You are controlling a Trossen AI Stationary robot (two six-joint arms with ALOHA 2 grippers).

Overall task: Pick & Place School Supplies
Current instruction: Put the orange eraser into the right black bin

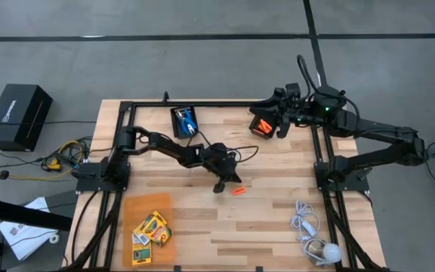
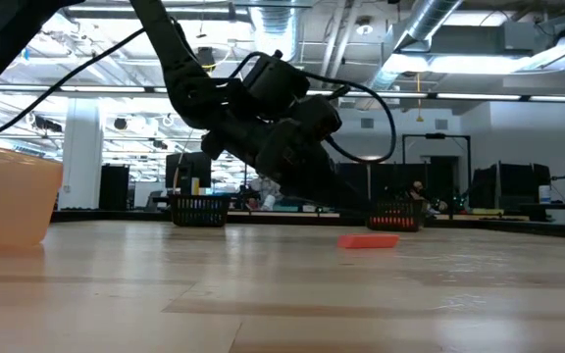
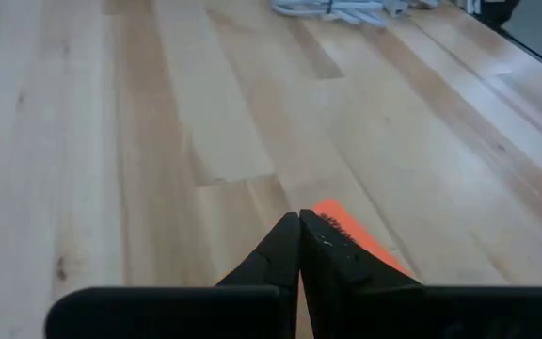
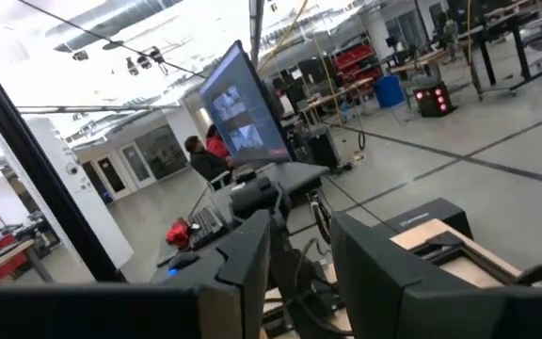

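Observation:
One small stubby orange piece (image 1: pixel 238 190) (image 2: pixel 368 240) lies flat on the wooden table near its middle. My left gripper (image 1: pixel 223 185) (image 3: pixel 299 221) is shut and reaches low over the table, its tips right at the orange piece (image 3: pixel 351 231), which shows just past one finger. Yellow-and-green crayon boxes (image 1: pixel 151 230) lie in an orange see-through tray (image 1: pixel 134 208) at the near left. A blue-handled tool (image 1: pixel 186 119) lies in a black bin at the far side. My right gripper (image 1: pixel 272 125) (image 4: pixel 304 235) hangs high at the far right, open, with nothing between its fingers. My left gripper has its shut fingertips (image 3: pixel 320 235) down beside the orange piece's near end (image 3: pixel 332 215), slanting down from the table's left. The finger hides the meeting place, so I cannot tell whether it touches the piece. The piece lies flat on the table.
A second black bin (image 1: pixel 261 125) with orange-red contents stands below my right gripper. A white cord with a round bulb (image 1: pixel 312 234) lies at the near right corner. The black frame rails (image 1: pixel 319 151) run along the table's sides. Bare wood (image 1: pixel 225 227) stretches between the tray and the cord.

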